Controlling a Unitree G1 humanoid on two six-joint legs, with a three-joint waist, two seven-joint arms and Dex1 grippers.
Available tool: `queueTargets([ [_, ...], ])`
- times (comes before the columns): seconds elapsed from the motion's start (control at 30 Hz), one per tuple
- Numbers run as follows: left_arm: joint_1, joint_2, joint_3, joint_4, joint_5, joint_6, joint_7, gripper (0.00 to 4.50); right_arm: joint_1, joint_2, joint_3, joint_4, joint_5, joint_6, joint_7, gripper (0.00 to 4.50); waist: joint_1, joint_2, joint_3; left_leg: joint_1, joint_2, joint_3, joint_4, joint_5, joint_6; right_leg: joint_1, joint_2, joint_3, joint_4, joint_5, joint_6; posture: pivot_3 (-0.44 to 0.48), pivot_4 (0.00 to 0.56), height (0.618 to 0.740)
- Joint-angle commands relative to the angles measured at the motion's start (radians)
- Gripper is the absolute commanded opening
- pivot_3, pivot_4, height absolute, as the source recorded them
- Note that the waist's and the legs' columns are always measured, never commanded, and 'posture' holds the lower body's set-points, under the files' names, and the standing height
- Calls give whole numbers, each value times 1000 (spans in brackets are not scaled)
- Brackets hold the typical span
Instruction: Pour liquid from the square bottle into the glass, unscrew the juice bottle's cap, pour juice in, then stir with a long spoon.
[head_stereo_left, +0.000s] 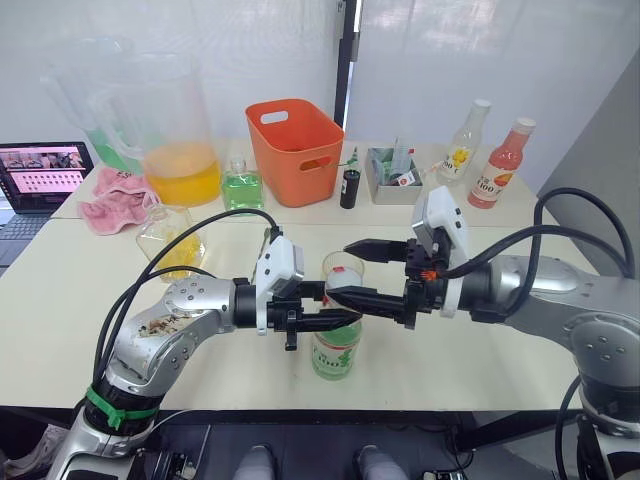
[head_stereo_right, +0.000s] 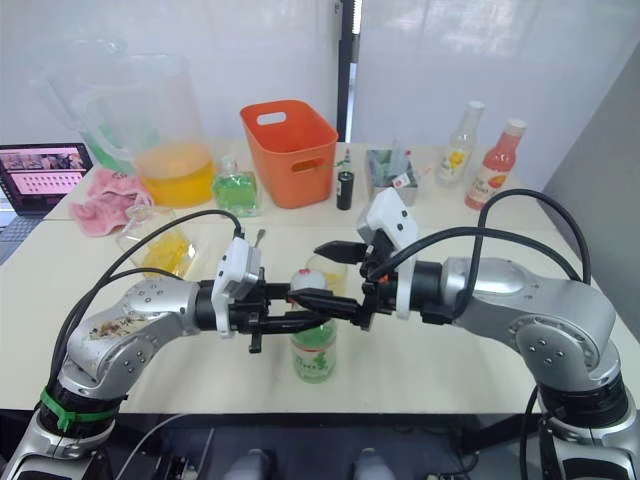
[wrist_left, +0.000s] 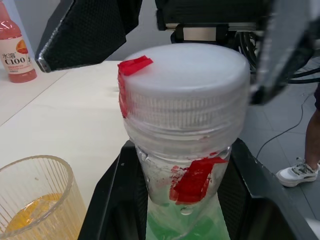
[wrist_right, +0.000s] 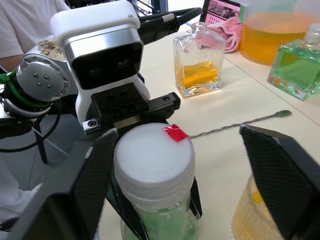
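- We saw the juice bottle standing upright near the desk's front edge, its long axis vertical, the glass with yellow liquid just behind it.
- The left tool, reaching in level from the robot's left, was closed on the juice bottle's neck just beneath the cap.
- The right tool came in from the opposite side, forearm roughly level, spread wide, one finger on either side of the cap and apart from it; we judged it the nearer to unscrew.
- The long spoon lay flat on the desk; the square bottle stood beyond it.
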Motion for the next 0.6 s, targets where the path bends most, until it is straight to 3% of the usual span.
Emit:
queueTargets([
  [0.03,7,-3,-23,5,18,-5,-6,1408,-14,-1,-12,-25,16,3,-5,2629,0,0,0,0,0,0,0,0,0,0,0,0,0,0,0,0,150,740],
  [0.13,14,-2,-21,5,26,-11,-7,1408,-16,-10,-2,-19,12,9,18,1684,0,0,0,0,0,0,0,0,0,0,0,0,0,0,0,0,150,740],
  [0.4,44,19,-9,-10,38,-32,-10,1408,-59,-37,82,56,-121,-56,256,1678,-2,0,0,1,0,0,0,0,0,0,0,0,0,0,0,0,150,740],
  [0.6,41,33,-5,-21,34,-24,-14,1408,-156,-27,228,242,-340,-323,752,1678,-5,0,0,1,0,0,0,0,0,0,0,0,0,0,0,0,150,740],
])
